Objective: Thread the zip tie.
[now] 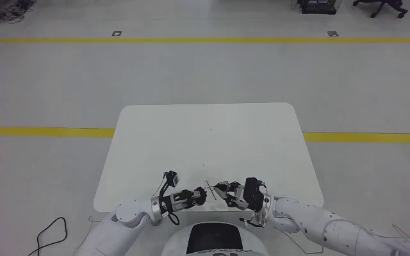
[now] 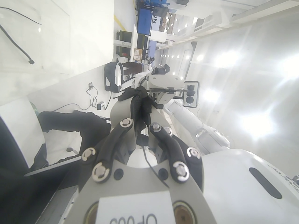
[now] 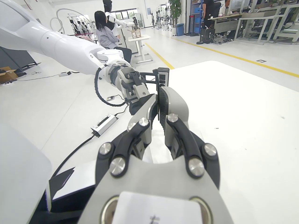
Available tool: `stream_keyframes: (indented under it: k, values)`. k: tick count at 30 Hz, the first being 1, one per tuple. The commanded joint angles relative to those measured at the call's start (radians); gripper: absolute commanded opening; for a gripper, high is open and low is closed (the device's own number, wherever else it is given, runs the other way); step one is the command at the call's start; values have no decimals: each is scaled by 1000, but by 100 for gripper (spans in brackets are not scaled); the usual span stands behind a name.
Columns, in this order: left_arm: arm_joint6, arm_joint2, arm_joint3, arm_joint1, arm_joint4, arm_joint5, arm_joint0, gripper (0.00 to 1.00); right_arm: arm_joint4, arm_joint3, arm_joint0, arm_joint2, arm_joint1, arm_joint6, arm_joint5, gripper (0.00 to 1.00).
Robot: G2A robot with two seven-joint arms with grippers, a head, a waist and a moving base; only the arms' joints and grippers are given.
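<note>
Top view has the left gripper [image 1: 200,193] and right gripper [image 1: 218,188] tip to tip, with the zip tie [image 1: 208,185] a thin dark line between them. Left wrist view: jaws look pinched together on the tie [image 2: 151,166], its loose tail running back toward the palm, which you can't make out from above. Right wrist view: pads [image 3: 164,110] clamped flat on the strip, left gripper just past the tips. Tie looks light, springy and slick, so I'd grip close to the end.
</note>
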Motion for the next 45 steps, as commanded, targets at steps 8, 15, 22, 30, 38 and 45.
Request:
stream_keyframes:
  k: [8, 15, 22, 30, 38, 45]
  values:
    - [29, 8, -18, 3, 46, -1, 3, 0, -14, -8, -5, 0, 5, -22, 0, 0]
    - [22, 12, -25, 5, 53, -1, 5, 0, -12, -11, -4, 0, 3, -16, 0, 0]
    - [14, 23, -22, 4, 46, -1, -1, 0, -10, -14, -5, 0, -3, 0, 0, 0]
    - [17, 33, -20, 4, 45, -1, -7, 0, -8, -10, -5, 0, -12, 10, 0, 0]
    - [16, 29, -22, 7, 38, -1, -5, 0, -2, -3, -6, 0, -15, 13, 0, 0]
    - [10, 28, -26, 9, 35, -1, -2, 0, 0, 1, -6, 0, -17, 14, 0, 0]
